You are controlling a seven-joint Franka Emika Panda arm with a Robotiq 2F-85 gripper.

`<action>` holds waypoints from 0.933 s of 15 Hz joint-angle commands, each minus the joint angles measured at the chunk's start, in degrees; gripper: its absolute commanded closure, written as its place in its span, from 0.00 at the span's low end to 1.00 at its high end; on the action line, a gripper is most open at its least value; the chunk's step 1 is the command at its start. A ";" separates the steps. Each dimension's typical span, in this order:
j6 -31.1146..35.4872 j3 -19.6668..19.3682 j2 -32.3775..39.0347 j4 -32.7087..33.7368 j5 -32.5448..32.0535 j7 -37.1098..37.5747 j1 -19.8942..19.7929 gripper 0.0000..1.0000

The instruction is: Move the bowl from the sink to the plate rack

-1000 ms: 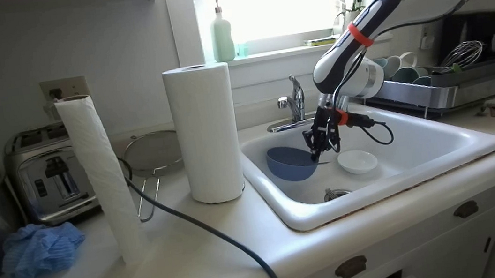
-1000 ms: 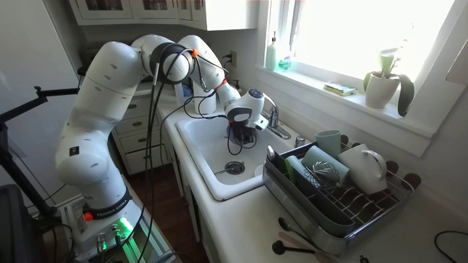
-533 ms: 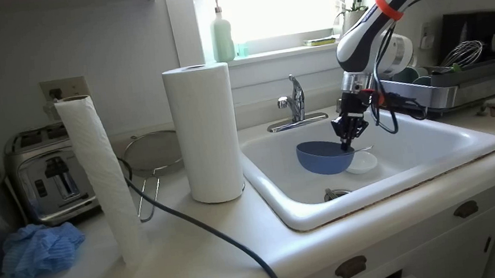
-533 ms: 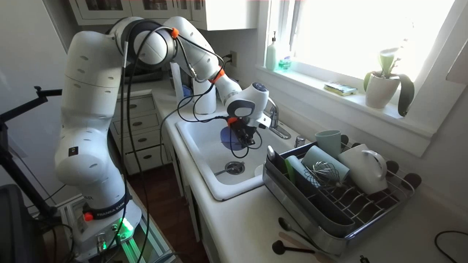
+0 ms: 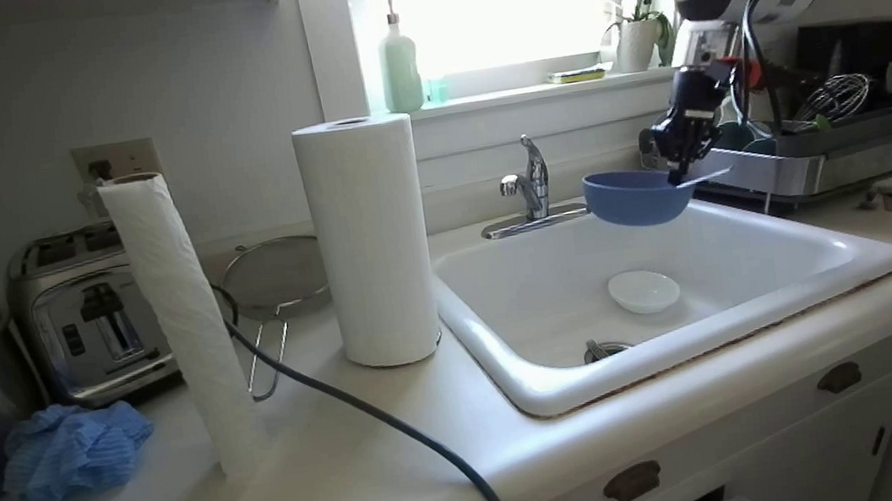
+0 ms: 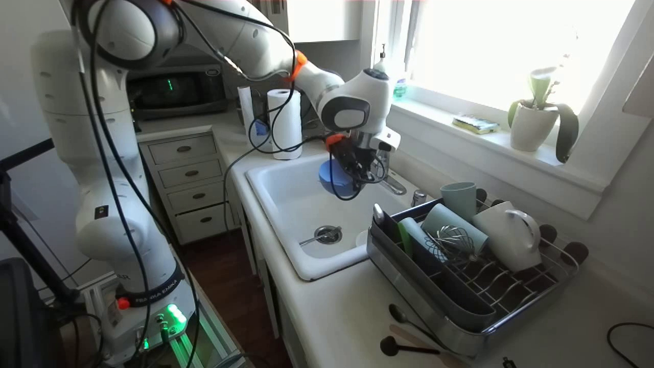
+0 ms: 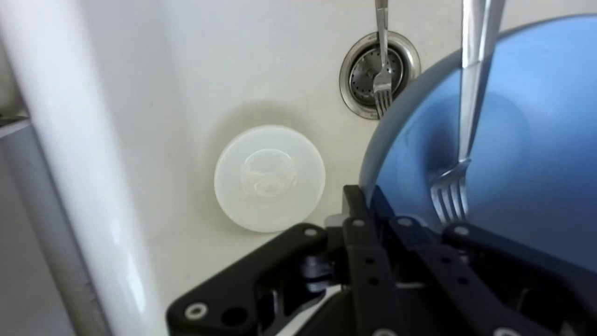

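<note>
The blue bowl [image 5: 634, 202] hangs in the air over the sink [image 5: 720, 332], roughly level, at about the height of the plate rack's side in an exterior view. My gripper [image 7: 371, 193] is shut on the bowl's rim, one finger inside and one outside. In the wrist view the bowl [image 7: 527, 140] fills the right side. A metal fork [image 7: 471, 93] rests in it, its handle over the rim. In an exterior view the bowl [image 6: 331, 179] is partly hidden by the gripper. The plate rack [image 6: 424, 301] stands on the counter beside the sink.
The rack holds mugs [image 6: 454, 227], a whisk [image 6: 454, 243] and a pitcher [image 6: 511, 240]. The faucet [image 5: 537, 180] rises behind the sink. A white dish [image 5: 643, 292] lies in the sink, and another fork [image 7: 382, 60] lies across the drain. Dark utensils [image 6: 409, 350] lie before the rack.
The gripper has lifted the bowl up from inside the sink and carried it toward the rack side. The fork moved along in the bowl. The white dish stayed in place.
</note>
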 commanded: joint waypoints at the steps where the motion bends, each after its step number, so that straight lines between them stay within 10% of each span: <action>1: -6.57 -1.56 -6.48 2.83 -1.83 9.54 1.07 0.99; 14: -16.43 -15.98 -2.82 22.80 -5.81 28.65 -10.40 0.99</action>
